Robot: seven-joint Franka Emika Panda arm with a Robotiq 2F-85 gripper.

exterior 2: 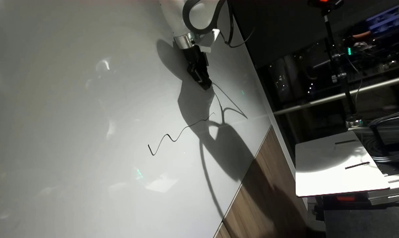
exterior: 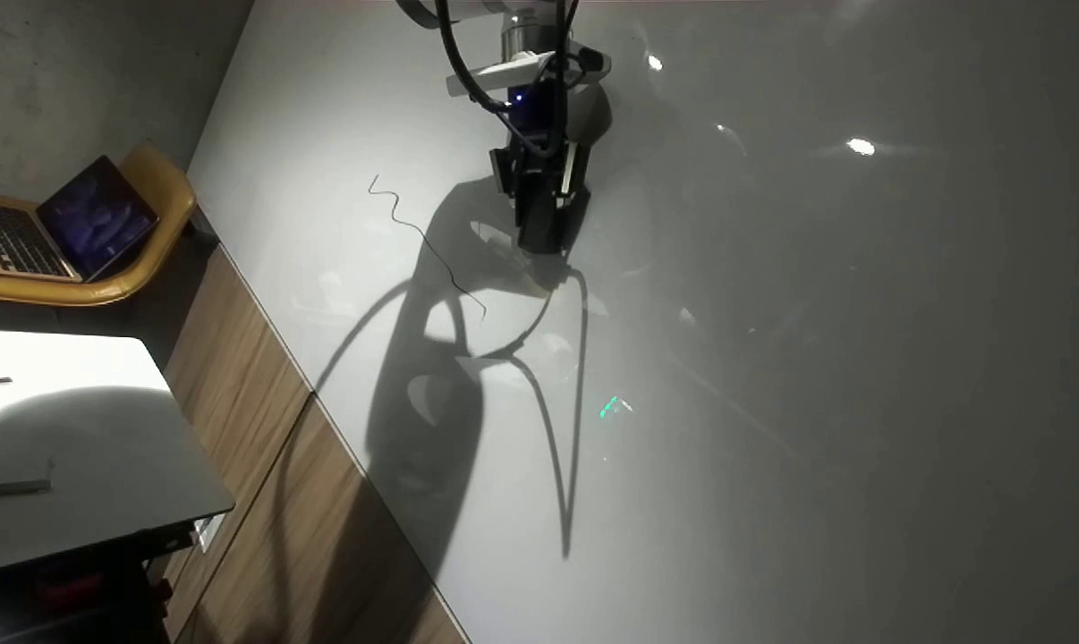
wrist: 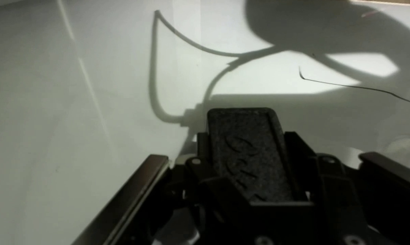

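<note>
Close to the white surface (exterior: 727, 295), 2 fingers (wrist: 300, 156) grip a black block (wrist: 249, 153).
In both exterior views, a wavy line (exterior 2: 174, 140) lies near the block; whether block meets surface, I cannot tell. In the wrist view, the fingers clamp the block's sides: a firm hold, flat face and even pressure should work best.

I'm making out no readable word or number. The block (wrist: 251, 154) is bearing dark marks on its face, too dim to read. In an exterior view a green light (exterior 2: 349, 51) is glowing in digit-like shapes, blurring too much to decipher. The laptop (exterior: 97, 219) is showing keys too small to read.
</note>
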